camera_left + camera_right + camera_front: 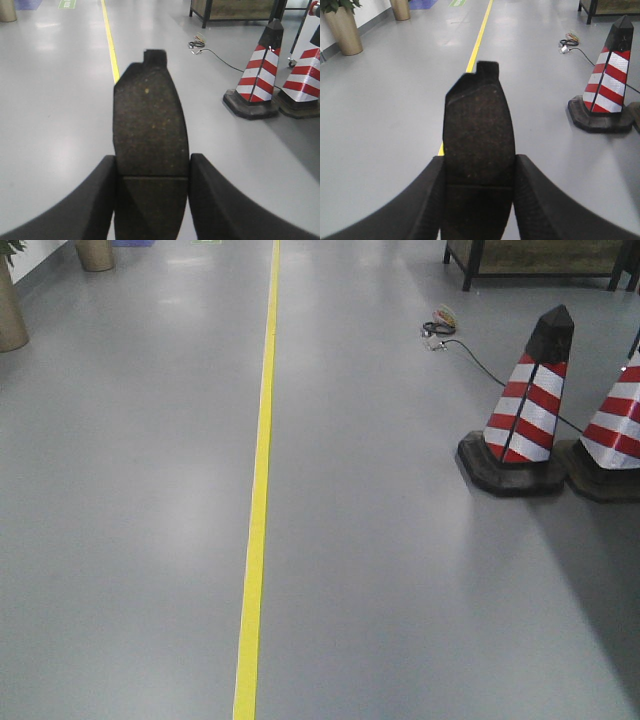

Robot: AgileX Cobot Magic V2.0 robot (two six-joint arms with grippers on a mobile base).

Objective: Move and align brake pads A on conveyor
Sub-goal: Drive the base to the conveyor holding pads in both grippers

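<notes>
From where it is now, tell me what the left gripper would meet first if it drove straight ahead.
Nothing close, as far as the picture shows. The left gripper grips a brake pad jutting forward; beyond it only grey floor, probably met first, depth unclear. The striped cones stand aside.

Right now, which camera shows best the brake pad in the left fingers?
The left wrist view. The brake pad fills its middle, clamped between the left fingers, with speckled face, cross groove and end tab clear. The front-facing view shows no brake pad. The right wrist view shows a different pad, held by the right fingers.
</notes>
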